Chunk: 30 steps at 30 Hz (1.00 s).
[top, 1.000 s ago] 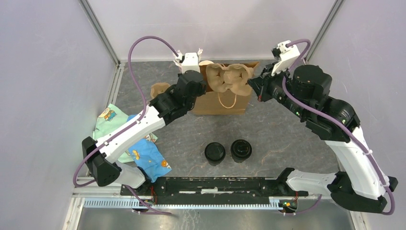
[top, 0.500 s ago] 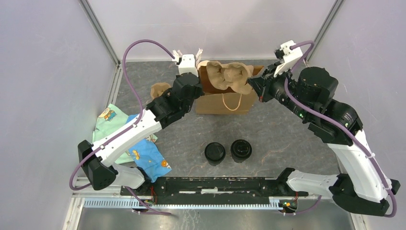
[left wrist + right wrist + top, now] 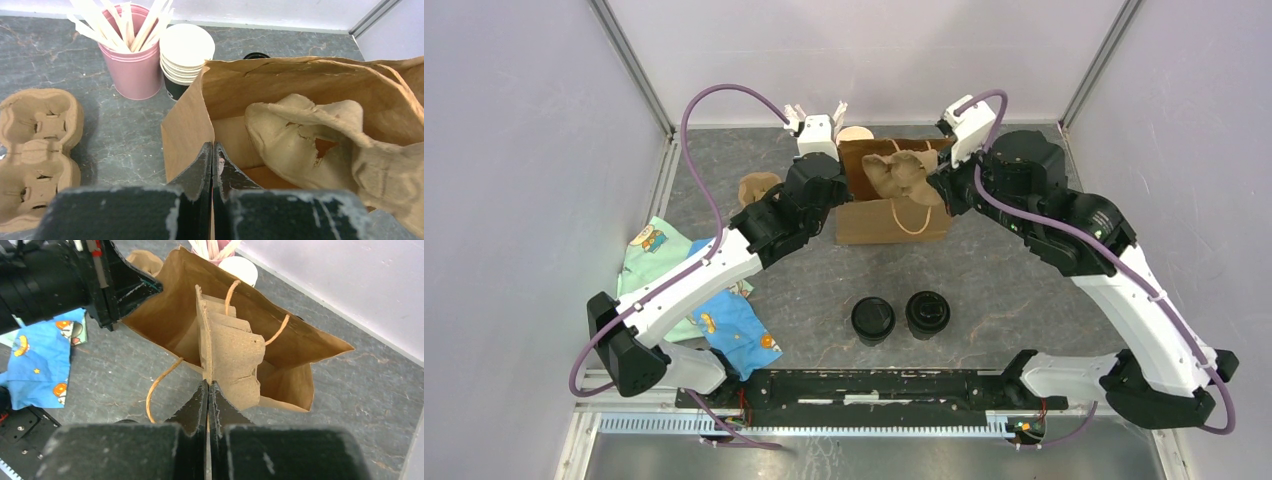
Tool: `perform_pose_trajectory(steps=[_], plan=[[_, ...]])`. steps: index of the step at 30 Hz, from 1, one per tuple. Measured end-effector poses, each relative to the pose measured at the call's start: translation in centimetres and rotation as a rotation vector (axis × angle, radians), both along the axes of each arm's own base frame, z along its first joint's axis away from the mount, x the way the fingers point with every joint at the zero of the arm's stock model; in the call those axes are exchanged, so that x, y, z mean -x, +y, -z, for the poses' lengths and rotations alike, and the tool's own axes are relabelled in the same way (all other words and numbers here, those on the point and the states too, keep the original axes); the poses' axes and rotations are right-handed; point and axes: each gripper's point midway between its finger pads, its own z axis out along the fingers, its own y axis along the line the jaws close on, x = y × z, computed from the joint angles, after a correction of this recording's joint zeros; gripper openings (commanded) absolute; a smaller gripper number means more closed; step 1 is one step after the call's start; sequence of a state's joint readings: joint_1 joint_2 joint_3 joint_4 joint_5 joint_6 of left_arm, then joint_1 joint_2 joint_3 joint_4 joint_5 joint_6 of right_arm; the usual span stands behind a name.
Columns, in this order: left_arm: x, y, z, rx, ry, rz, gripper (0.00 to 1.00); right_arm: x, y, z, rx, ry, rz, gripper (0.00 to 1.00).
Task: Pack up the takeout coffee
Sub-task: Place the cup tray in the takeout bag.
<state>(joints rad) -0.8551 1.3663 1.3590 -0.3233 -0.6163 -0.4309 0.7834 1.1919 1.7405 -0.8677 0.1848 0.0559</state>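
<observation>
Two black lidded takeout coffee cups (image 3: 873,320) (image 3: 927,314) stand side by side on the table, near the arms' bases and apart from both grippers. A brown paper bag (image 3: 894,215) stands open at the back. My left gripper (image 3: 213,147) is shut on the bag's (image 3: 190,125) left rim. My right gripper (image 3: 207,385) is shut on the edge of a moulded cardboard cup carrier (image 3: 232,357), which hangs on edge in the bag's (image 3: 165,315) mouth. Seen from above, the carrier (image 3: 902,172) covers only part of the opening.
A pink cup of wooden stirrers (image 3: 134,65) and a stack of lidless cream-rimmed cups (image 3: 186,50) stand behind the bag. Left of it lies a second cardboard carrier (image 3: 37,150). Patterned cloths (image 3: 724,325) lie at the near left.
My right arm has come down a little, lowering the carrier in the bag's mouth. The left arm shifted slightly and still holds the rim.
</observation>
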Motion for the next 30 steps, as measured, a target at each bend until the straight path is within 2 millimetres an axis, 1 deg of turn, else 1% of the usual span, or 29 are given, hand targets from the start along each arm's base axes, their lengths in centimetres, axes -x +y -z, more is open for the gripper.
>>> perform_pose_trajectory(steps=[3,5,10,12,17,19,21,25,30], plan=[[0.2,-0.3,0.2,0.019,0.014,0.010,0.02,-0.4,-0.1,0.9,0.045,0.022,0.014,0.00],[0.3,-0.5,0.3,0.033,0.026,0.014,0.02,-0.9,0.1,0.9,0.054,0.034,0.033,0.00],[0.5,-1.4,1.1,0.067,0.067,0.038,0.02,-2.2,1.1,1.2,0.028,0.098,0.092,0.00],[0.6,-1.7,1.4,0.080,0.082,0.041,0.02,-2.6,1.4,1.7,0.007,0.127,0.121,0.00],[0.7,-2.3,1.3,0.107,0.095,0.057,0.02,-3.5,1.6,2.6,-0.022,0.175,0.165,0.00],[0.7,-2.4,1.3,0.108,0.096,0.059,0.02,-4.2,1.5,3.2,-0.025,0.201,0.184,0.00],[0.7,-2.4,1.3,0.108,0.096,0.061,0.02,-4.5,1.7,3.4,-0.013,0.217,0.183,0.00],[0.7,-2.4,1.3,0.107,0.096,0.060,0.02,-5.3,2.6,1.8,-0.013,0.186,0.136,0.00],[0.7,-2.3,1.3,0.105,0.096,0.060,0.02,-4.4,2.0,0.6,0.004,0.131,0.086,0.00]])
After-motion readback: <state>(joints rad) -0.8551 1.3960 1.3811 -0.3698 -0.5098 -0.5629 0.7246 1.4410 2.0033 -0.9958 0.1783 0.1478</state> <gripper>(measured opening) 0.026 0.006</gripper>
